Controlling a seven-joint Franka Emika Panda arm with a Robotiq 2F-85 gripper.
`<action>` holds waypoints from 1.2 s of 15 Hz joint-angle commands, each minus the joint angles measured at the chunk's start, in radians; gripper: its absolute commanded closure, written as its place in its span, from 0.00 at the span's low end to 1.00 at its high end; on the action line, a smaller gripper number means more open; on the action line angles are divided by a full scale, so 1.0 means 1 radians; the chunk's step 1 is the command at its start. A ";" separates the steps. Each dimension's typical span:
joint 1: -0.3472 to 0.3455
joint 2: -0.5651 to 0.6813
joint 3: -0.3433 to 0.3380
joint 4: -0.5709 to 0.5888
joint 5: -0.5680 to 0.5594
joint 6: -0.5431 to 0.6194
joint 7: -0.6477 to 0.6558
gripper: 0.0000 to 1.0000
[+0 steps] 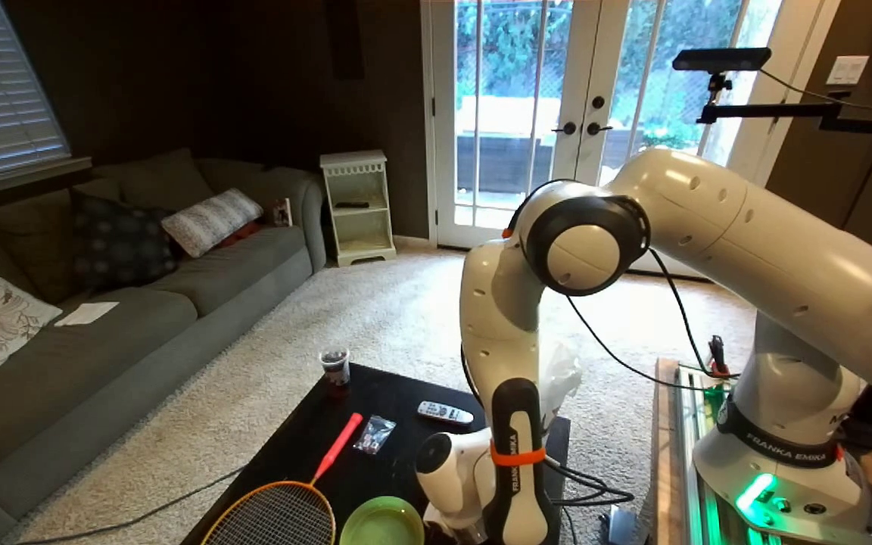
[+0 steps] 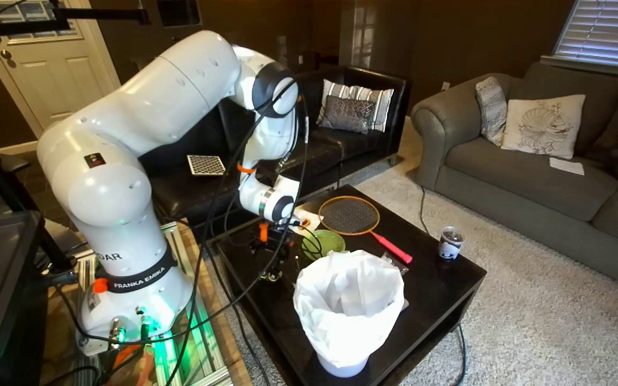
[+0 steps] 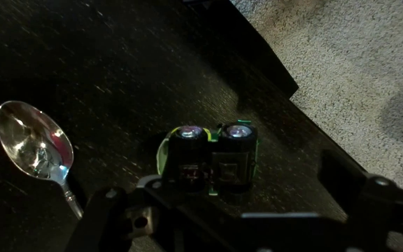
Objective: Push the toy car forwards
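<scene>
In the wrist view, a shiny silver metal spoon (image 3: 34,140) lies leftmost on the dark wooden desk (image 3: 100,70); rightward, apart, sits the black toy car with green trim (image 3: 219,159), probably light, stiff and easily rolled, best taken low by its sides. The black two-fingered hand (image 3: 248,176) stands wide, holding nothing; contact unclear.

You're looking at a home's living room. In an exterior view you have a grey sofa (image 1: 133,337) with cushions (image 1: 213,222) on the left, below window blinds (image 1: 1,94); at the far side stand glass doors (image 1: 593,76), with a white shelf (image 1: 364,227) to their left. Pale carpet (image 1: 254,363) spreads between. Nearer you find a low table (image 1: 390,387), bearing a racket (image 1: 273,515), a remote (image 1: 445,412) and a bowl (image 1: 383,522). In an exterior view you see a black couch (image 2: 330,153) on the far side and, far left, a door (image 2: 62,80).
</scene>
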 commanded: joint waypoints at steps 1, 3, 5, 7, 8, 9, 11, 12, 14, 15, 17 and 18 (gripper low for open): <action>0.018 0.052 -0.025 0.011 0.002 0.074 0.021 0.00; 0.009 0.073 -0.029 0.003 -0.006 0.127 0.004 0.00; -0.004 0.088 -0.030 -0.014 -0.011 0.201 -0.010 0.00; 0.007 0.098 -0.046 -0.029 -0.016 0.279 -0.012 0.00; 0.008 0.105 -0.050 -0.032 -0.017 0.312 -0.016 0.00; 0.010 0.111 -0.054 -0.035 -0.016 0.336 -0.019 0.00; 0.015 0.114 -0.064 -0.047 -0.010 0.367 -0.019 0.00; 0.022 0.112 -0.073 -0.056 -0.007 0.379 -0.016 0.00; 0.053 0.103 -0.102 -0.068 0.002 0.383 -0.003 0.00; 0.054 0.103 -0.107 -0.067 0.002 0.379 -0.005 0.00; 0.048 0.111 -0.106 -0.061 -0.003 0.371 -0.014 0.00; 0.042 0.115 -0.102 -0.058 -0.004 0.366 -0.018 0.00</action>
